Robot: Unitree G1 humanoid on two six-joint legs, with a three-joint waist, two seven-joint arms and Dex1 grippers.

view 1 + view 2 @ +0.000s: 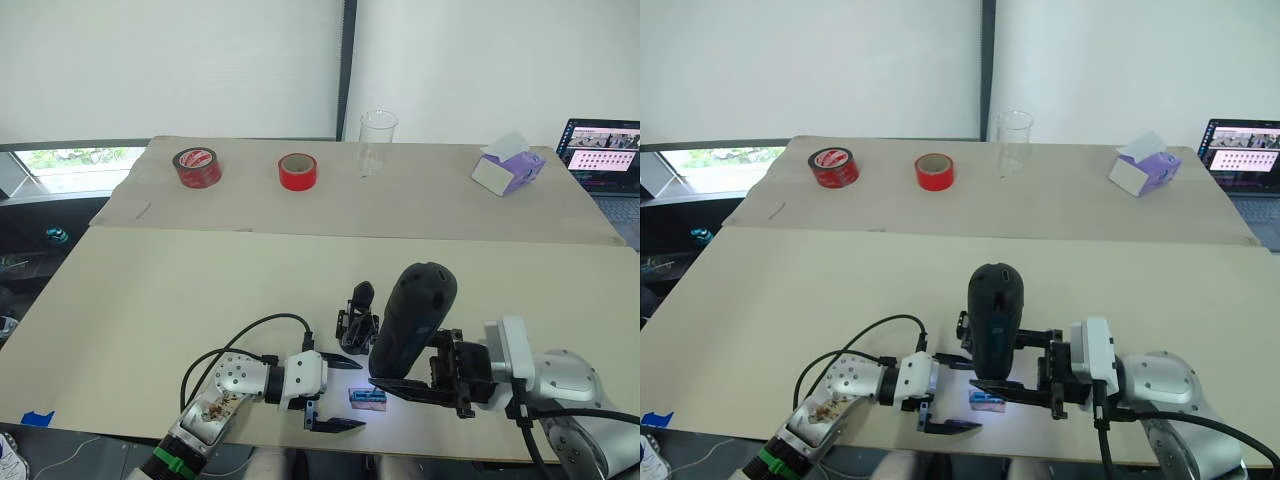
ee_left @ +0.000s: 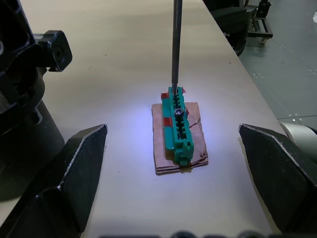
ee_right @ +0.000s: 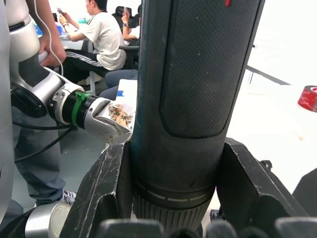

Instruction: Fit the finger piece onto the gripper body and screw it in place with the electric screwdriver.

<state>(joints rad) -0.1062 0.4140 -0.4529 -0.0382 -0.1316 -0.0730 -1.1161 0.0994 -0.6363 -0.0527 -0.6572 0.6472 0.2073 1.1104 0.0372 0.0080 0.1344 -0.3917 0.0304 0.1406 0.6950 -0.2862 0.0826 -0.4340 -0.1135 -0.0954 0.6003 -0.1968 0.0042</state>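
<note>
My right gripper (image 1: 405,385) is shut on the electric screwdriver (image 1: 412,315), a thick black tool held upright near the table's front edge. Its thin metal bit (image 2: 176,44) comes down onto the end of a small green block on brown card (image 2: 178,130), which is lit by a bluish light. My left gripper (image 1: 337,394) is open, with one finger (image 2: 74,173) on each side of that block and not touching it. The gripper body (image 1: 357,322), a small blocky black part, stands just beyond the block. A slim black piece (image 1: 362,294) that looks like the finger piece rises from it.
Two red tape rolls (image 1: 197,166) (image 1: 297,171), a clear cup (image 1: 377,140) and a purple tissue box (image 1: 508,165) stand on the far table. A laptop (image 1: 600,150) is at the far right. Seated people (image 3: 101,34) are beyond the table's front edge.
</note>
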